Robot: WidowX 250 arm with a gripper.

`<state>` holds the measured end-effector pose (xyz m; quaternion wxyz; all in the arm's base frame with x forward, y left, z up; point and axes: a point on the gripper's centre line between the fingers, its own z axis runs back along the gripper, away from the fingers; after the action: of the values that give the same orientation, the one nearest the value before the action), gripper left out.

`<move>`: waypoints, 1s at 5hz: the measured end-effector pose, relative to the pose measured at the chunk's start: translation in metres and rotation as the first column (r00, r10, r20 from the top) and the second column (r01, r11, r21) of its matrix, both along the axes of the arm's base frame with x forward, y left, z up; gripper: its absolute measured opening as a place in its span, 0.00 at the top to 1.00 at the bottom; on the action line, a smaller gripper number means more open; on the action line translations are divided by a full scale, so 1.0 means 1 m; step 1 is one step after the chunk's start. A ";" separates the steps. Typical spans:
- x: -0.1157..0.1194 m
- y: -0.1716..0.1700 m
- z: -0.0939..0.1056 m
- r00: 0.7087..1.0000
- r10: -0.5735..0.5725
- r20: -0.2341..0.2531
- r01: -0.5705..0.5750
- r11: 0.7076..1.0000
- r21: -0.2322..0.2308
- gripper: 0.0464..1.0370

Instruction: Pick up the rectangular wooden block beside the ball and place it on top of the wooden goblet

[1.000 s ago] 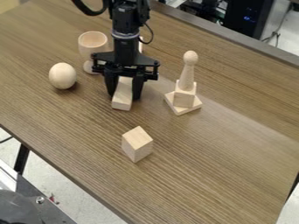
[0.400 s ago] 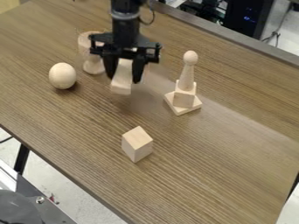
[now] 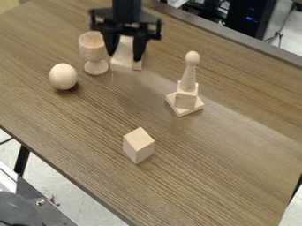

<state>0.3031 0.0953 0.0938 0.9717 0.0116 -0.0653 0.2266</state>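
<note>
Basically, hand (image 3: 124, 55) clamped on wooden blk (image 3: 122, 62) (pale, btw), nr goblet (image 3: 94, 49).

The top edge cuts off the arm (image 3: 126, 6), and the jaws blur around a partly hidden block (image 3: 122, 58).

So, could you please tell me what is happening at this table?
The robot arm's black hand has a pale wooden block between its fingers, over the table's far part. Close beside it stands a wooden goblet, with a wooden ball nearby. A round-topped wooden piece stands across from them, and a wooden cube sits nearer the camera.
</note>
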 end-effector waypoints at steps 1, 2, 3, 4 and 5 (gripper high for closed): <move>0.003 0.021 0.014 1.000 0.019 0.023 -0.019 1.000 -0.023 0.50; 0.004 0.042 0.018 0.999 0.045 0.026 -0.044 0.998 -0.042 0.50; 0.005 0.056 0.018 0.997 0.066 0.028 -0.064 0.996 -0.058 0.50; 0.002 0.062 0.012 0.998 0.066 0.013 -0.065 0.996 -0.063 0.50; 0.002 0.060 0.004 0.998 0.062 -0.007 -0.063 0.995 -0.077 0.50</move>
<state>0.3053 0.1558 0.0974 0.9641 -0.0234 -0.0537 0.2592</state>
